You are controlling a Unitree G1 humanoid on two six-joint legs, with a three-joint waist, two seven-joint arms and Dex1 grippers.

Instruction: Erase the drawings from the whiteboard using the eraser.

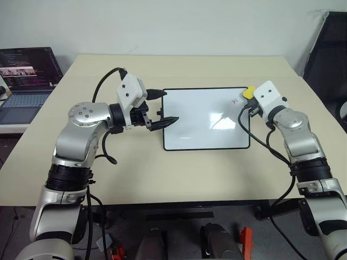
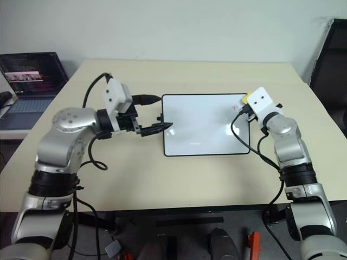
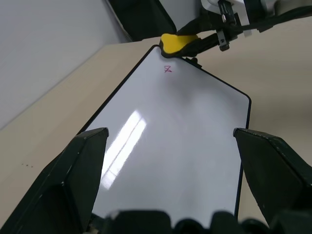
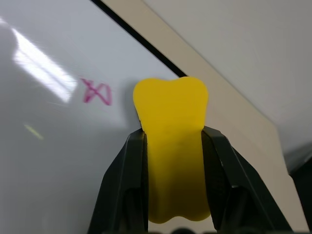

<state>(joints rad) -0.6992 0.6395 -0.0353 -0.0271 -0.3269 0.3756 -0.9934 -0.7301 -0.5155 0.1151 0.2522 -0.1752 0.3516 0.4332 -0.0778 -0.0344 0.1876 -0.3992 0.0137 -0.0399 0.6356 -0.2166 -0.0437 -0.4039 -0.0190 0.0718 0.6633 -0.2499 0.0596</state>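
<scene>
Looks like an office or robotics lab workspace. Plain pale wall behind a broad beige rectangular table [image 1: 179,173], with an open dark-screened laptop [image 1: 24,81] full of code lines and a strip of small pictures on a low side surface at the far left. A dark chair back [image 1: 325,51] at the right edge, grey floor below.

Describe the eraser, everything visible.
The eraser is a small bright yellow block, matte and soft-looking, with a notched, two-lobed front end. It is clamped between the right end effector's black fingers, its front end sticking out past them. It sits at the whiteboard's far right corner, beside a small pink scribble. Contact with the board can't be confirmed.
</scene>
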